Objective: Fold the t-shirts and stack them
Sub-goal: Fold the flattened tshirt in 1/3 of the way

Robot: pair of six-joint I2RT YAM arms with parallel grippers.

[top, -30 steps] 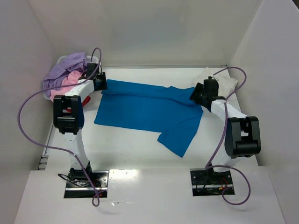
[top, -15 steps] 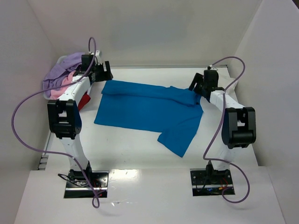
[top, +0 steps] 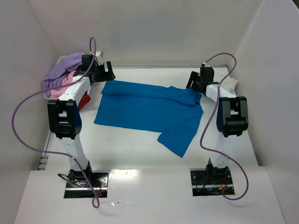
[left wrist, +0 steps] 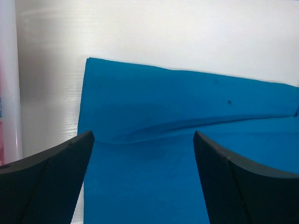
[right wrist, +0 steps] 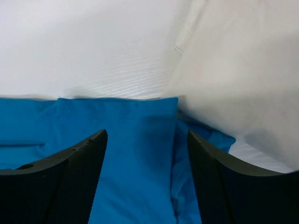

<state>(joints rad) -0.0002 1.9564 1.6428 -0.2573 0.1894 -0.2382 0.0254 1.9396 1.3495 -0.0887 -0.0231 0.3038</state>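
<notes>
Beside blue t-shirt [top: 149, 112] — basket [top: 60, 60], white t-shirt [top: 228, 84]

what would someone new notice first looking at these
The bright blue t-shirt spread across the middle of the white table catches the eye first. The left gripper and right gripper hover open at its two far corners. A heap of lavender and pink shirts sits at the far left.

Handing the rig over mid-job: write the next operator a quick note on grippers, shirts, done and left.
Left gripper: open, empty, over the blue t-shirt, far left corner.
Right gripper: open, empty, over its far right corner, beside the white t-shirt.
Lavender shirt, pink shirt, dark red shirt: heaped far left.
Done: blue t-shirt's far edge looks folded over.
Left: finish folding, stack all.
</notes>
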